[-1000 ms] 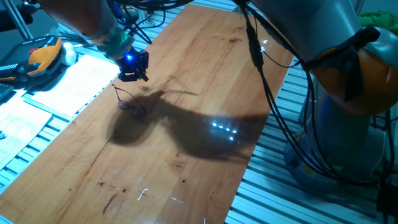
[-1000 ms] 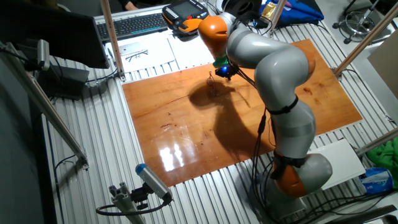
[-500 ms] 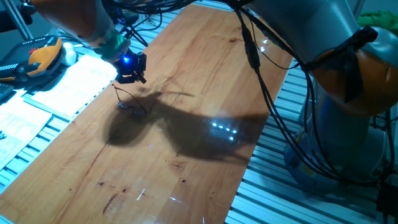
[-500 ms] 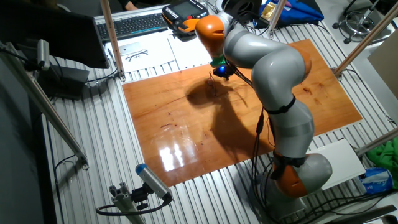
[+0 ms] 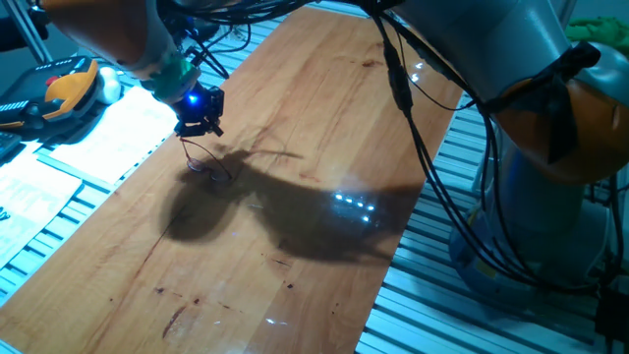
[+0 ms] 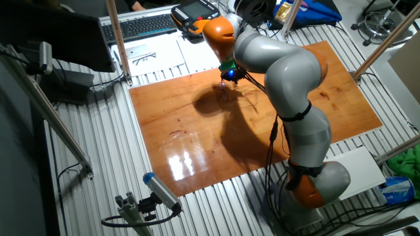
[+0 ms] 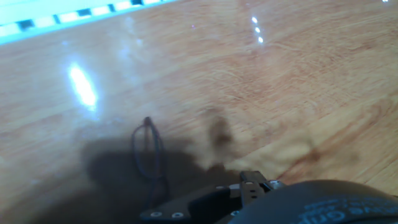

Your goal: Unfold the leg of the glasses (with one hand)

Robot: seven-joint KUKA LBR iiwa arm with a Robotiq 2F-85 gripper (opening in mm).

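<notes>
I hold the tool [image 5: 200, 120] just above the glasses [image 5: 204, 162], which sit on the wooden counter [image 5: 324, 128] directly below and slightly ahead of the fingertips, near the counter's paper-side edge. I cannot tell from either fixed view or the hand view whether the fingers are spread or pressed together; the hand view shows only the dark tool body at the bottom edge. In the hand view the glasses [image 7: 149, 152] appear as a thin dark loop whose long axis runs away from the tool, its closed end farthest from me. Two slim wires rise toward the tool in the fixed view; which leg is which remains unclear. To do this step well, I judge that the fingertip must meet the leg near its free end, sweeping outward slowly, with light downward pressure so the frame does not slide.
</notes>
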